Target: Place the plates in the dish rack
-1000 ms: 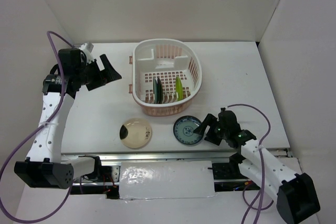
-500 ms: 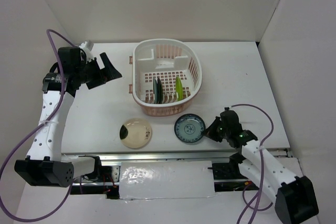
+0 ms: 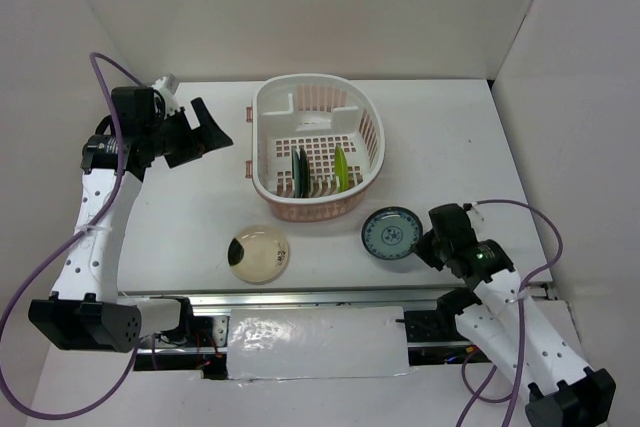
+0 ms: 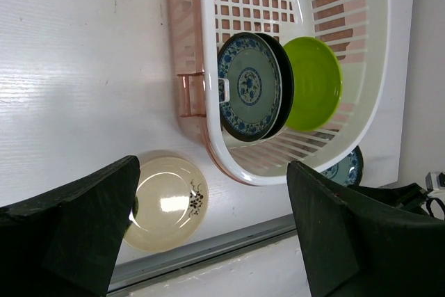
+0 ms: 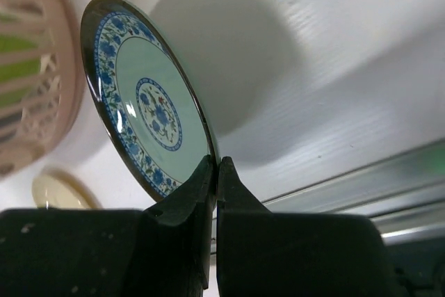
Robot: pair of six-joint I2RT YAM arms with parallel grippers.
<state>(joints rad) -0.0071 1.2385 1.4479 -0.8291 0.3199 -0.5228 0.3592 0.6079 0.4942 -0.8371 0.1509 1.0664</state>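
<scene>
My right gripper (image 3: 428, 244) (image 5: 216, 165) is shut on the rim of a teal-blue patterned plate (image 3: 391, 233) (image 5: 146, 109), which hangs tilted above the table right of the dish rack's front. The pale-pink and white dish rack (image 3: 270, 107) (image 4: 208, 67) holds three plates on edge: a teal-blue patterned one (image 4: 249, 87), a black one (image 4: 286, 81) behind it, and a lime-green one (image 3: 341, 167) (image 4: 316, 83). A tan plate with a dark patch (image 3: 260, 252) (image 4: 167, 203) lies flat on the table in front of the rack. My left gripper (image 3: 205, 132) (image 4: 212, 227) hovers open, left of the rack.
The table's near edge with a metal rail (image 3: 300, 297) runs just in front of the tan plate. White walls (image 3: 560, 97) close in the table at the back and both sides. A purple cable (image 3: 520, 237) loops beside the right arm.
My right gripper has shut on the teal-blue plate's rim, raised it off the table and carried it to the right. The left arm has barely moved.
</scene>
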